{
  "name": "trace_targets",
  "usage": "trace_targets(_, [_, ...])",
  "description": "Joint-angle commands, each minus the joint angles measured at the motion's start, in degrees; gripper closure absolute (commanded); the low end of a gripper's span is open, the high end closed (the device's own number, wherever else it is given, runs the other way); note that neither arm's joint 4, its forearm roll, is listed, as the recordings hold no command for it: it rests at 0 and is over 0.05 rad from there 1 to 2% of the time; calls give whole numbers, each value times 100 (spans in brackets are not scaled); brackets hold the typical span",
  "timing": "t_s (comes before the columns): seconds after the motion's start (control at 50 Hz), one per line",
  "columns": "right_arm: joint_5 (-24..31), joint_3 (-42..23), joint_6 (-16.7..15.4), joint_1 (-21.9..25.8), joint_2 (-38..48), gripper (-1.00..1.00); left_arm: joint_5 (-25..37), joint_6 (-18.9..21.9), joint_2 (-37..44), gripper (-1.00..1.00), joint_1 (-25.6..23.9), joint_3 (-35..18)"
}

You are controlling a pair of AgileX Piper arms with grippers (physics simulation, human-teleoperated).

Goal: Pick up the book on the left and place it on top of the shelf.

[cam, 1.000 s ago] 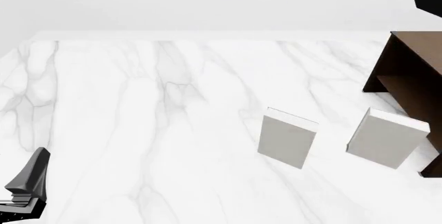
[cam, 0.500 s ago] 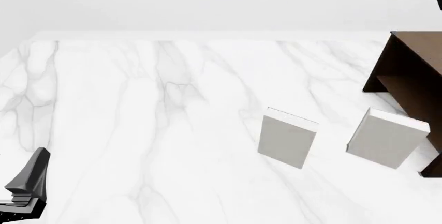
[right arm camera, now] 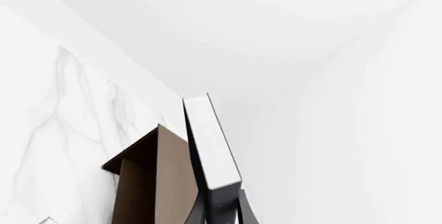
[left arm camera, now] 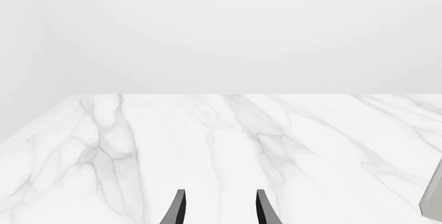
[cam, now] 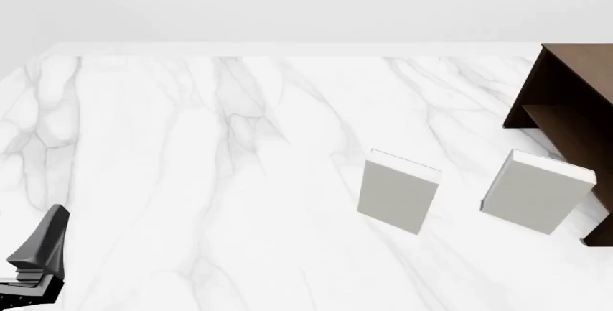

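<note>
The dark book (right arm camera: 210, 141) with its white page edge shows clearly only in the right wrist view. It is clamped between the fingers of my right gripper (right arm camera: 222, 212) and held in the air above the dark brown shelf (right arm camera: 155, 182). In the front view the shelf (cam: 575, 95) stands at the right edge, and the book and the right gripper are out of frame but for a small dark sliver at the top right corner. My left gripper (cam: 43, 243) sits at the near left of the table. In its wrist view the left gripper (left arm camera: 219, 211) is open and empty, over bare marble.
Two light grey books stand upright on the white marble table (cam: 192, 182), one at centre right (cam: 398, 190) and one just in front of the shelf (cam: 535, 191). A grey book edge (left arm camera: 433, 200) shows in the left wrist view.
The dark shape at the top right corner of the front view has moved up and right until only a small sliver of it is left in the frame. The left gripper and the grey books have not moved.
</note>
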Motion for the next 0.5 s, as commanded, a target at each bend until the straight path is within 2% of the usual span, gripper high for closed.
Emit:
trace_targets(0.02, [-219, 19, -149, -201, 30, 100, 0, 0, 0, -100, 0, 0])
trace_targets(0.5, [-506, 118, -362, -622, 326, 100, 0, 0, 0, -100, 0, 0])
